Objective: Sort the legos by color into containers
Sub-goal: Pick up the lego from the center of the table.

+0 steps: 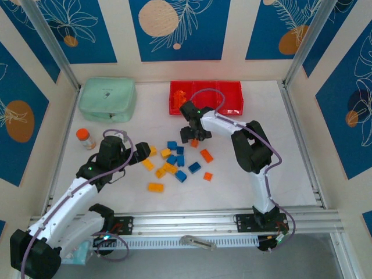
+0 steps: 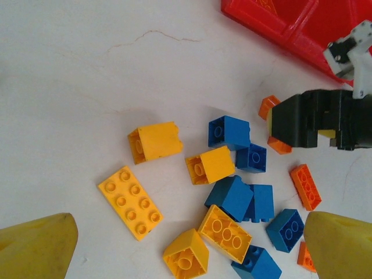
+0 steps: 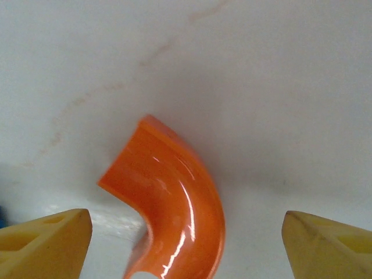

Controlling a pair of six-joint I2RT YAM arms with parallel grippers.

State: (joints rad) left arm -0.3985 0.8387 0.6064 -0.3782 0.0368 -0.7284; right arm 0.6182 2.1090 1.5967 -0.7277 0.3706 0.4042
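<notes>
A curved orange lego [image 3: 174, 203] lies near the middle of the table [image 1: 279, 174], untouched between the wide-spread fingers [image 3: 49, 241] of the right gripper [image 1: 194, 138], the red containers [image 1: 235, 109] beyond it at the far edge, and the left gripper [image 1: 142, 156], likewise released, hangs over the loose yellow, blue and orange legos [image 2: 232, 197] beside it.

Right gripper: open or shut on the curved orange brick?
Open. In the right wrist view, the right gripper straddles the curved orange brick, with bare table visible between it and both fingertips.
</notes>
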